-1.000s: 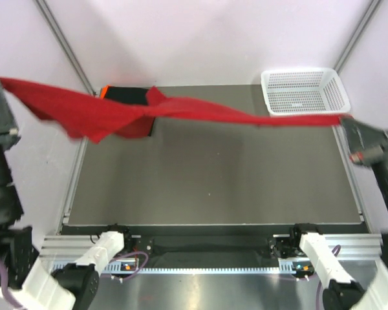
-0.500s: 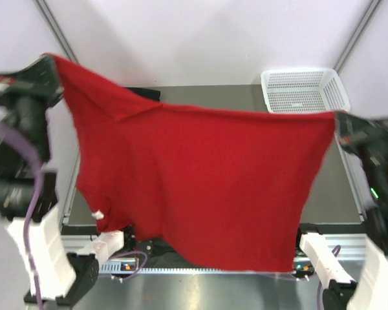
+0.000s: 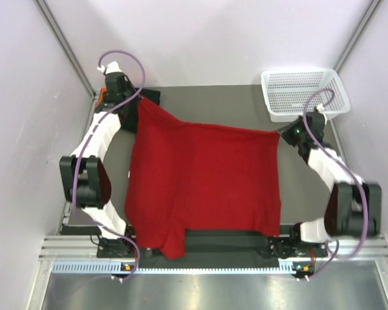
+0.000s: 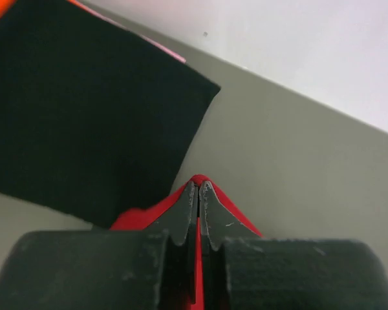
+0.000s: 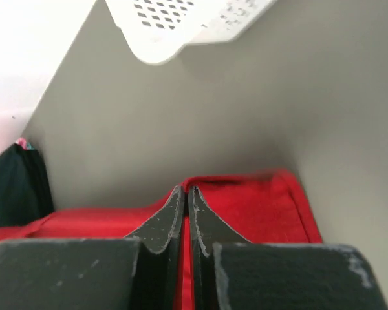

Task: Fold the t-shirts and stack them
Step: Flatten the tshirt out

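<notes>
red t-shirt (image 3: 204, 181): held up by two corners above the table (image 3: 213, 103), from just beside the basket (image 3: 304, 90) across to the far side, with the near hem draped off the edge
left gripper (image 4: 198, 184): fingers pinched shut on the shirt corner farthest from the basket
right gripper (image 5: 184, 190): fingers pinched on the corner nearest the basket
black t-shirt (image 4: 84, 116): folded, well apart from the basket
step: spreading before folding, it seems
next: corners probably get released, then one side is re-gripped
hard to tell: sleeves can't be made out
</notes>
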Available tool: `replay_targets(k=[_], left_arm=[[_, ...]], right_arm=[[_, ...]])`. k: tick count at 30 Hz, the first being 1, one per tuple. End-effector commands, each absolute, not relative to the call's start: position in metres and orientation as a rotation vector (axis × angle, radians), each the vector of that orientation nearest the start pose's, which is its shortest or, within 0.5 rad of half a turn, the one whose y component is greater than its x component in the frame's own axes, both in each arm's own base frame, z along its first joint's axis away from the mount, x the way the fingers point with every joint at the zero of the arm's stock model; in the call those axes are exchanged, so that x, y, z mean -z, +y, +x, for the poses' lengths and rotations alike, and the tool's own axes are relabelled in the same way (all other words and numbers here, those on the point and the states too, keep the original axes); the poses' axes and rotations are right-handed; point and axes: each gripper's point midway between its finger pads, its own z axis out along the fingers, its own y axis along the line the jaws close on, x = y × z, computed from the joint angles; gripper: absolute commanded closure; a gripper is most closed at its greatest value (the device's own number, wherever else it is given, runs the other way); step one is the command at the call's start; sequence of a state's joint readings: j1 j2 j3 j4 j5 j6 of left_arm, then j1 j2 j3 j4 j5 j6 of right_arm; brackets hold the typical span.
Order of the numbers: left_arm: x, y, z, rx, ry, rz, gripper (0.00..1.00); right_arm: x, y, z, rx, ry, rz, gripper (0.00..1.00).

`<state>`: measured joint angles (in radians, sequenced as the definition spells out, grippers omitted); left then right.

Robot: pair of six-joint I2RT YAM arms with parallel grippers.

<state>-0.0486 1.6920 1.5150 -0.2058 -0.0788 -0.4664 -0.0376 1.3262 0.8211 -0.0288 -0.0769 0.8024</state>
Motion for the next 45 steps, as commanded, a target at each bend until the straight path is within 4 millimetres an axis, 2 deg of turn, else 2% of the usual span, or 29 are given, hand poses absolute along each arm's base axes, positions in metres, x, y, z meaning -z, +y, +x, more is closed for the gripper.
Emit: replay_targets(k=[1, 4, 5, 6, 8, 9, 11, 17, 19, 22, 23, 24, 25, 26, 27, 28, 29, 31, 32, 33, 34, 35, 36, 38, 39, 40, 41, 43, 45], left_arm=[[-0.304, -0.029, 0.557, 0.283, 1.714, -0.373, 1.00], [-0.284, -0.028, 0.580, 0.291, 1.733, -0.374, 1.00], [-0.291, -0.029, 0.586, 0.299, 1.716, -0.374, 1.00], [-0.279, -0.028, 0.595, 0.302, 1.729, -0.380, 1.00], [-0.286, -0.032, 0.606, 0.334, 1.707, -0.379, 1.00], [-0.273, -0.034, 0.612, 0.341, 1.732, -0.382, 1.00], [-0.284, -0.041, 0.620, 0.387, 1.715, -0.360, 1.00], [-0.310, -0.054, 0.641, 0.496, 1.642, -0.340, 1.00], [-0.307, -0.058, 0.646, 0.527, 1.638, -0.346, 1.00], [-0.315, -0.059, 0.640, 0.520, 1.640, -0.320, 1.00], [-0.311, -0.056, 0.635, 0.495, 1.659, -0.332, 1.00], [-0.336, -0.043, 0.624, 0.439, 1.610, -0.363, 1.00], [-0.335, -0.037, 0.616, 0.393, 1.615, -0.367, 1.00], [-0.349, -0.027, 0.607, 0.348, 1.584, -0.390, 1.00], [-0.385, -0.017, 0.588, 0.298, 1.519, -0.396, 1.00], [-0.400, -0.013, 0.578, 0.281, 1.494, -0.389, 1.00], [-0.421, -0.011, 0.567, 0.272, 1.460, -0.381, 1.00], [-0.476, -0.009, 0.531, 0.280, 1.381, -0.379, 1.00], [-0.492, -0.009, 0.516, 0.297, 1.362, -0.388, 1.00], [-0.521, -0.010, 0.487, 0.323, 1.316, -0.391, 1.00], [-0.535, -0.013, 0.472, 0.358, 1.294, -0.388, 1.00], [-0.547, -0.013, 0.456, 0.370, 1.269, -0.387, 1.00], [-0.575, -0.012, 0.422, 0.388, 1.203, -0.380, 1.00], [-0.587, -0.004, 0.390, 0.371, 1.165, -0.414, 1.00], [-0.606, -0.001, 0.356, 0.373, 1.104, -0.415, 1.00], [-0.607, 0.001, 0.343, 0.369, 1.095, -0.424, 1.00], [-0.622, 0.005, 0.311, 0.370, 1.039, -0.428, 1.00], [-0.633, 0.008, 0.282, 0.379, 0.997, -0.440, 1.00], [-0.638, 0.014, 0.246, 0.382, 0.974, -0.478, 1.00]], right_arm=[[-0.212, 0.047, 0.475, -0.677, 1.789, 0.565, 1.00], [-0.197, 0.066, 0.515, -0.723, 1.864, 0.462, 1.00], [-0.173, 0.072, 0.524, -0.728, 1.930, 0.459, 1.00], [-0.185, 0.074, 0.536, -0.734, 1.904, 0.438, 1.00], [-0.174, 0.075, 0.548, -0.739, 1.909, 0.436, 1.00], [-0.181, 0.075, 0.554, -0.741, 1.890, 0.424, 1.00], [-0.180, 0.074, 0.564, -0.737, 1.886, 0.414, 1.00], [-0.185, 0.068, 0.577, -0.691, 1.876, 0.417, 1.00], [-0.188, 0.066, 0.577, -0.678, 1.872, 0.429, 1.00], [-0.202, 0.063, 0.569, -0.658, 1.877, 0.432, 1.00], [-0.219, 0.063, 0.561, -0.647, 1.871, 0.409, 1.00], [-0.229, 0.062, 0.556, -0.641, 1.867, 0.398, 1.00], [-0.239, 0.062, 0.550, -0.635, 1.865, 0.388, 1.00], [-0.266, 0.062, 0.538, -0.627, 1.847, 0.370, 1.00], [-0.274, 0.060, 0.528, -0.616, 1.861, 0.374, 1.00], [-0.279, 0.059, 0.516, -0.603, 1.895, 0.386, 1.00], [-0.318, 0.058, 0.502, -0.598, 1.834, 0.369, 1.00], [-0.350, 0.055, 0.481, -0.590, 1.800, 0.373, 1.00], [-0.380, 0.052, 0.456, -0.581, 1.759, 0.377, 1.00], [-0.395, 0.051, 0.442, -0.580, 1.737, 0.383, 1.00], [-0.409, 0.050, 0.427, -0.577, 1.718, 0.382, 1.00], [-0.434, 0.048, 0.397, -0.570, 1.676, 0.379, 1.00], [-0.445, 0.046, 0.380, -0.564, 1.656, 0.382, 1.00], [-0.469, 0.040, 0.334, -0.540, 1.597, 0.404, 1.00], [-0.475, 0.036, 0.318, -0.531, 1.578, 0.424, 1.00], [-0.481, 0.033, 0.303, -0.520, 1.557, 0.440, 1.00], [-0.494, 0.028, 0.272, -0.505, 1.511, 0.455, 1.00], [-0.500, 0.022, 0.240, -0.486, 1.490, 0.483, 1.00], [-0.523, 0.011, 0.196, -0.462, 1.378, 0.520, 1.00]])
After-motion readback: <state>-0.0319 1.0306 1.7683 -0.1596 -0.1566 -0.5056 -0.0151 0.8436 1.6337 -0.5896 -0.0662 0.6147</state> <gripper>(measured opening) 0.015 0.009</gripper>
